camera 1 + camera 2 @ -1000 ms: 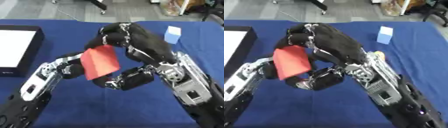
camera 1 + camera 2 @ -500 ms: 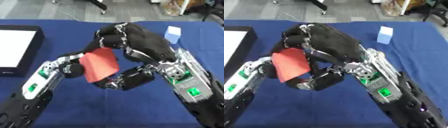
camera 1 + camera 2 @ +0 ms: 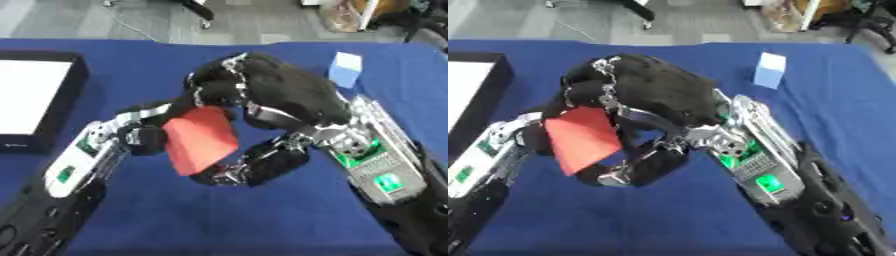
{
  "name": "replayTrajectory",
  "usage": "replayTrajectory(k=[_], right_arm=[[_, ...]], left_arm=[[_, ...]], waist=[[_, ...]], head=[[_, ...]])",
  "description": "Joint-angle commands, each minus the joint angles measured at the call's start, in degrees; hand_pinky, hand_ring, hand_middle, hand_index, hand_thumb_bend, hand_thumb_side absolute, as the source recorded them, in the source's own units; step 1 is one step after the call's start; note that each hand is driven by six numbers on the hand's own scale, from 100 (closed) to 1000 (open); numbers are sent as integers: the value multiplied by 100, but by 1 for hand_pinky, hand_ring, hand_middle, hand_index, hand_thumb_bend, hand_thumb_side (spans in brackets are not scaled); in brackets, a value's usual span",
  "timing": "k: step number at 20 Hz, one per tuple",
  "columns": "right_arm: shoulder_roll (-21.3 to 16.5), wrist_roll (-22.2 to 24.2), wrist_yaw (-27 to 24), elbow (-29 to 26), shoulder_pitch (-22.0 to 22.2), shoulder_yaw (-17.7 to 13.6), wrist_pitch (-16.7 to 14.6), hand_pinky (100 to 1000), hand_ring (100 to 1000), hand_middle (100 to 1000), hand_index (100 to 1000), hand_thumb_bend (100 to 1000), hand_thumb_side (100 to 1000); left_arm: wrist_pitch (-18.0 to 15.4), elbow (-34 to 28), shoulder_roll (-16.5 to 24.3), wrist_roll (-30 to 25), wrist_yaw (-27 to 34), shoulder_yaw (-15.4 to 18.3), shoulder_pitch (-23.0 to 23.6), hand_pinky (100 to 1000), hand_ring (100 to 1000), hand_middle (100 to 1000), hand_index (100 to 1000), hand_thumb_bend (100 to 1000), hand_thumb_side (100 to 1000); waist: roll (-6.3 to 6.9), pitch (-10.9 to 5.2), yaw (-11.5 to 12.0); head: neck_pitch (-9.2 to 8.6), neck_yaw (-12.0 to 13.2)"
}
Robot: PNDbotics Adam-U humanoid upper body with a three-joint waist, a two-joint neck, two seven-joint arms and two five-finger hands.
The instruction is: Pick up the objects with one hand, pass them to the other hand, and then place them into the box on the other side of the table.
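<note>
A red block (image 3: 201, 139) is held above the blue table, mid-view, between both hands. My right hand (image 3: 271, 95) reaches in from the right and arches over it. Its fingers curl down onto the block's top edge and its thumb (image 3: 254, 165) lies under the lower edge. My left hand (image 3: 144, 137) comes from the lower left and grips the block's left side; the block mostly hides its fingers. The black box with a white inside (image 3: 77, 95) lies at the left edge of the table. A light blue block (image 3: 346, 70) stands at the far right.
The table is covered with a blue cloth (image 3: 219, 215). Bare cloth lies between the hands and the box. Grey floor and chair legs show beyond the far edge.
The red block and both hands have stayed at about the same height. Both hands stay on it.
</note>
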Motion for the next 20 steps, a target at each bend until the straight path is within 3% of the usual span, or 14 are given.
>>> replayTrajectory(k=[1, 11, 20], right_arm=[[-93, -75, 32, -118, -95, 12, 6, 473, 512, 352, 443, 135, 159], [-61, -173, 98, -118, -34, 11, 74, 447, 507, 346, 440, 138, 151], [-93, -356, -66, -118, -47, 15, 95, 430, 502, 337, 432, 151, 142]], left_arm=[[18, -136, 50, 46, 113, 57, -131, 775, 686, 675, 860, 894, 563], [-9, -207, 26, -10, 62, 83, -114, 774, 685, 663, 851, 868, 520], [1, -170, -10, -415, 44, 53, -124, 779, 686, 658, 854, 846, 530]], waist=[[4, -62, 2], [-6, -50, 20], [-44, -36, 58]], head=[[29, -18], [29, -20], [29, -18]])
